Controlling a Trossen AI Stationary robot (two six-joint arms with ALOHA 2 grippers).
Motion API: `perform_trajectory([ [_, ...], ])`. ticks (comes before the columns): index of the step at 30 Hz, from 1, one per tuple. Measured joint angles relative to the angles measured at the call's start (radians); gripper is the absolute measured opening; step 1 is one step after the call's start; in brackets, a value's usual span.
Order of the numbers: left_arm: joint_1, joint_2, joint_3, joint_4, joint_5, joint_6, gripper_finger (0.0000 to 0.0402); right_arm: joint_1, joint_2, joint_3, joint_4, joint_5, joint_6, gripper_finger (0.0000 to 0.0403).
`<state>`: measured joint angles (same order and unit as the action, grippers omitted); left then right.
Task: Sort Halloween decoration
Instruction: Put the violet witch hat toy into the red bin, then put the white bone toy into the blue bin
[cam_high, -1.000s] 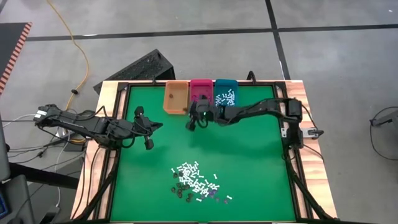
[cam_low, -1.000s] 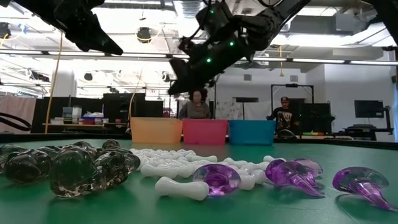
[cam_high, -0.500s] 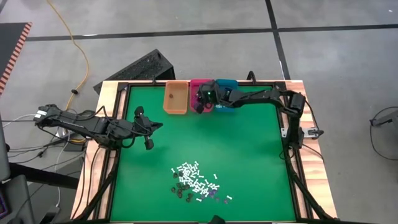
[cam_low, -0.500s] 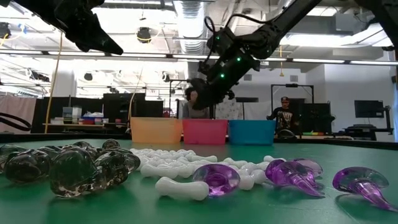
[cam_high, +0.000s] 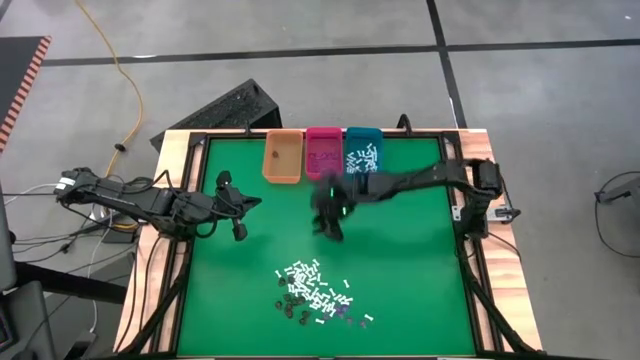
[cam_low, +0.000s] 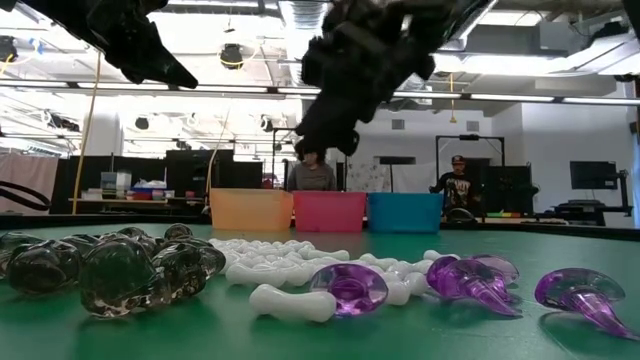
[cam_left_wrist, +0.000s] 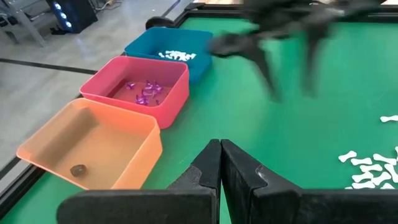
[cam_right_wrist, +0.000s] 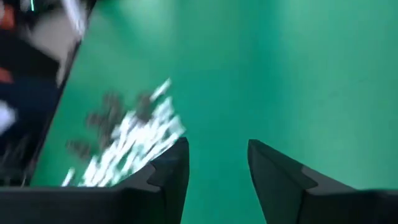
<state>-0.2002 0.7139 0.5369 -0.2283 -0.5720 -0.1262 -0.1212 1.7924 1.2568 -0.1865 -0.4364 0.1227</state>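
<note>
Green table (cam_high: 400, 260) | right gripper (cam_high: 331, 226) empty, fingers parted (blurred) | Halloween decoration (cam_high: 315, 290) pile nearby, apart

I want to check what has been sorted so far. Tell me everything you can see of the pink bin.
The pink bin is a rectangular open-topped tub that looks like plastic. It stands upright at the far edge of the green table, the middle of three, between the orange bin and the teal bin, close against both. A few small purple pieces lie inside.
</note>
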Motion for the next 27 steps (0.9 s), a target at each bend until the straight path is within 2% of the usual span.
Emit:
perform_trajectory([
  [3, 0.0, 0.0, 0.0, 0.0, 0.003, -0.009, 0.0, 0.14, 0.015, -0.001, -0.074, 0.121, -0.038, 0.0184],
  [8, 0.0, 0.0, 0.0, 0.001, 0.019, -0.018, 0.0, 0.361, 0.029, -0.043, -0.082, 0.335, -0.017, 0.0175],
  [12, 0.0, 0.0, 0.0, 0.002, 0.019, -0.034, 0.0, 0.48, 0.023, -0.053, -0.197, 0.468, 0.159, 0.0168],
  [15, 0.0, 0.0, 0.0, 0.002, 0.019, -0.043, 0.0, 0.534, 0.023, -0.053, -0.265, 0.562, 0.418, 0.0165],
  [19, 0.0, 0.0, 0.0, 0.002, 0.021, -0.054, 0.0, 0.574, 0.022, -0.053, -0.303, 0.599, 0.667, 0.0164],
  [24, 0.0, 0.0, 0.0, 0.002, 0.021, -0.054, 0.0, 0.586, 0.026, -0.053, -0.283, 0.604, 0.768, 0.0164],
  [27, 0.0, 0.0, 0.0, 0.002, 0.021, -0.054, 0.0, 0.597, 0.028, -0.053, -0.296, 0.642, 0.797, 0.0164],
])
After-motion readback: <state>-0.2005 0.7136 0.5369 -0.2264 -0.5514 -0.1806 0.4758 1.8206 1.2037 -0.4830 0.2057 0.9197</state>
